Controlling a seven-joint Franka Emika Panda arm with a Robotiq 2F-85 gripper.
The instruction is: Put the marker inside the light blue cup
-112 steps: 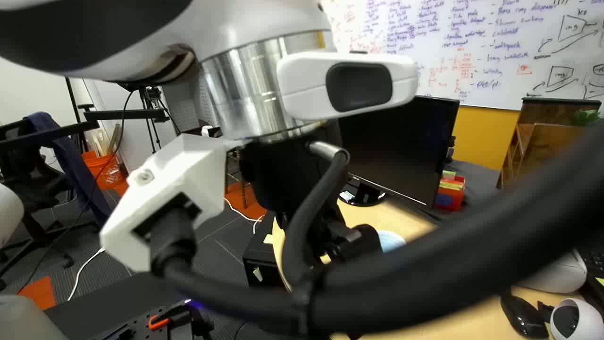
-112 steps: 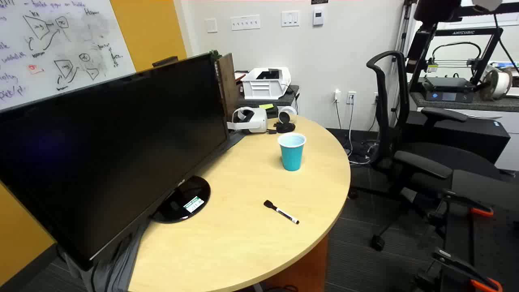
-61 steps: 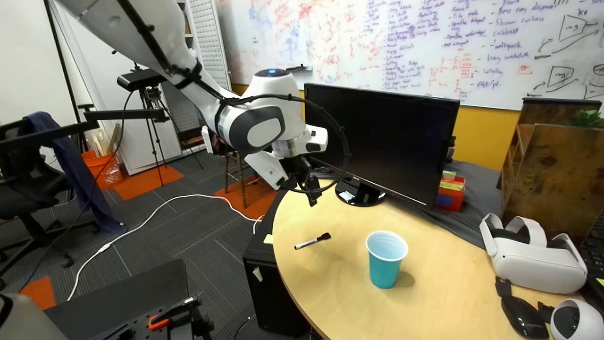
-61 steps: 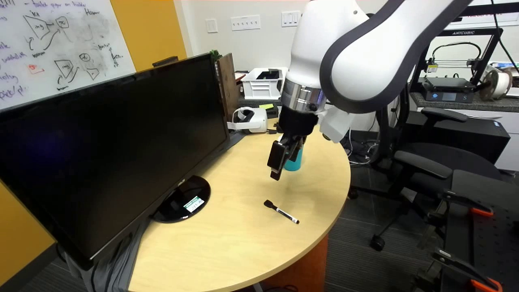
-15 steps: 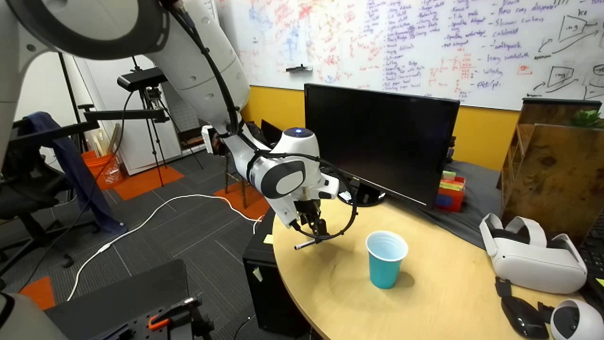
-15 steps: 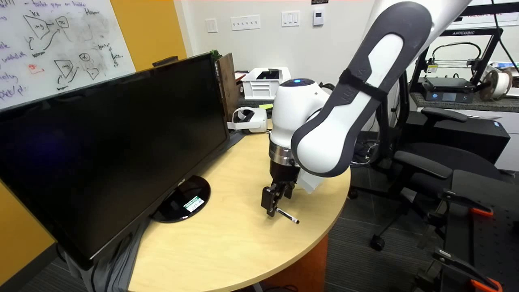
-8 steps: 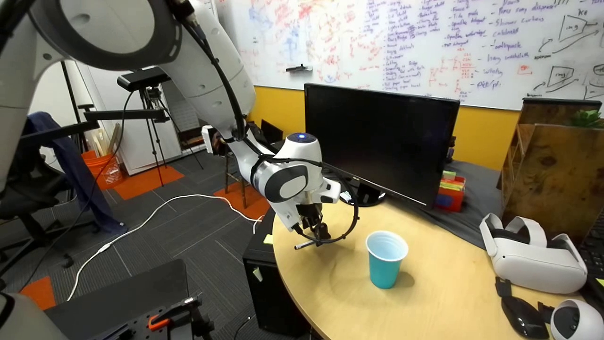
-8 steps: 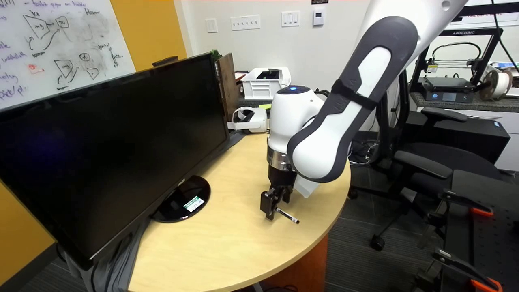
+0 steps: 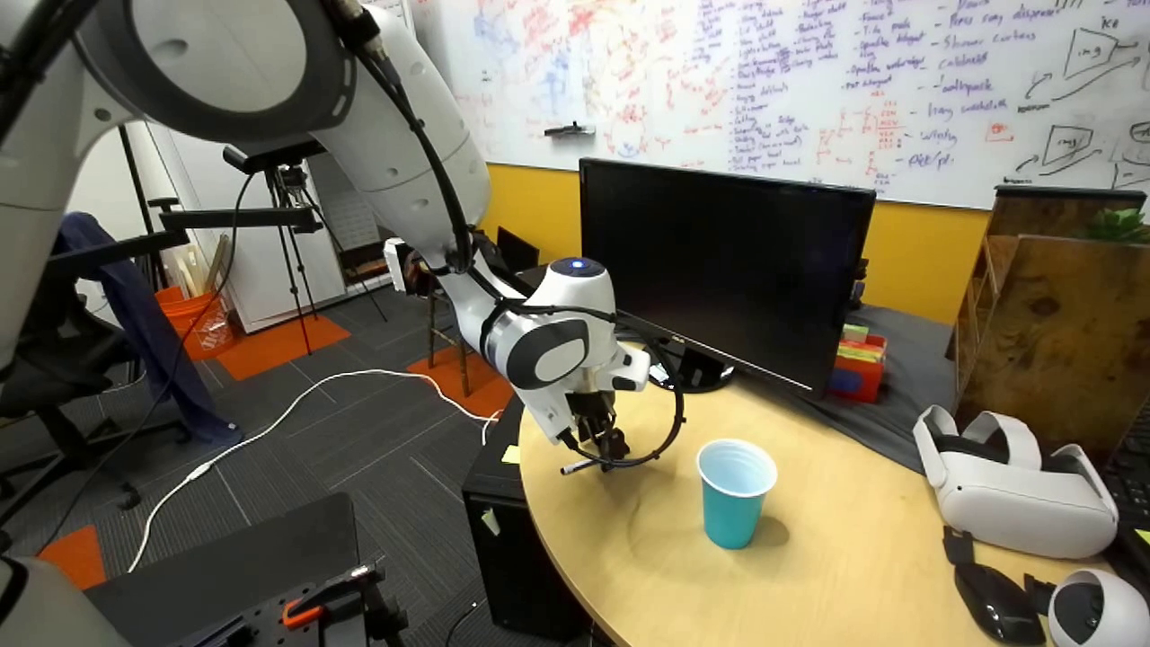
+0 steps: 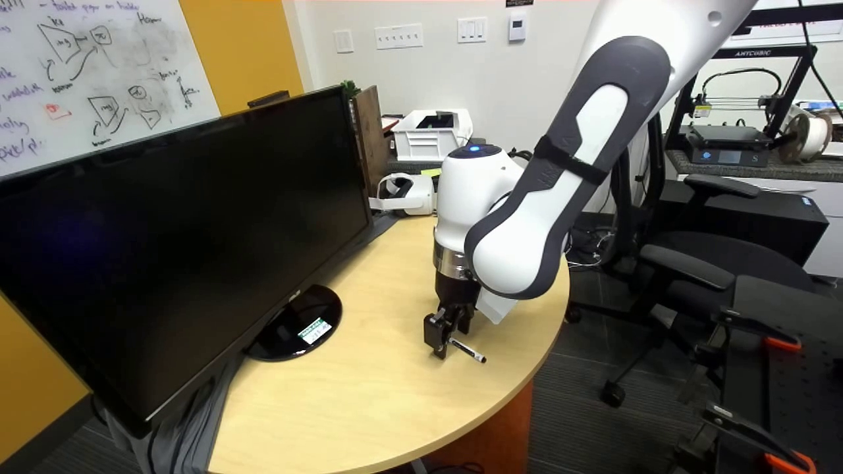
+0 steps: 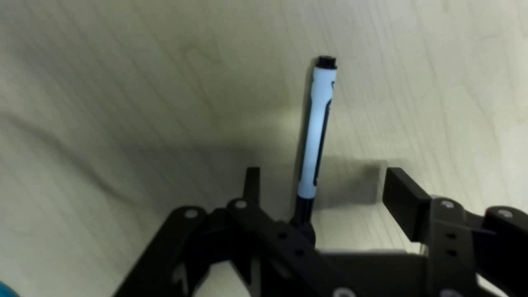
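Note:
The marker, with a white barrel and black ends, lies flat on the table in both exterior views (image 9: 579, 466) (image 10: 467, 350) and in the wrist view (image 11: 315, 132). My gripper (image 11: 323, 177) is open around it, low over the table, with a gap between each finger and the marker. The gripper also shows in both exterior views (image 9: 611, 456) (image 10: 451, 341), near the marker's thick black end, which it partly hides. The light blue cup (image 9: 732, 508) stands upright and apart from the gripper. A bit of blue shows at the wrist view's lower left corner (image 11: 5, 291). The arm hides the cup in an exterior view.
A monitor (image 9: 719, 279) stands along the back of the round table (image 9: 835, 575). A white headset (image 9: 1024, 494), a black mouse (image 9: 997, 602) and a white controller (image 9: 1101, 611) lie beyond the cup. The table's curved edge is close to the marker.
The arm has swung in over the table and the gripper has come down around the marker. Over the last second it sank slightly. Marker and cup have not moved.

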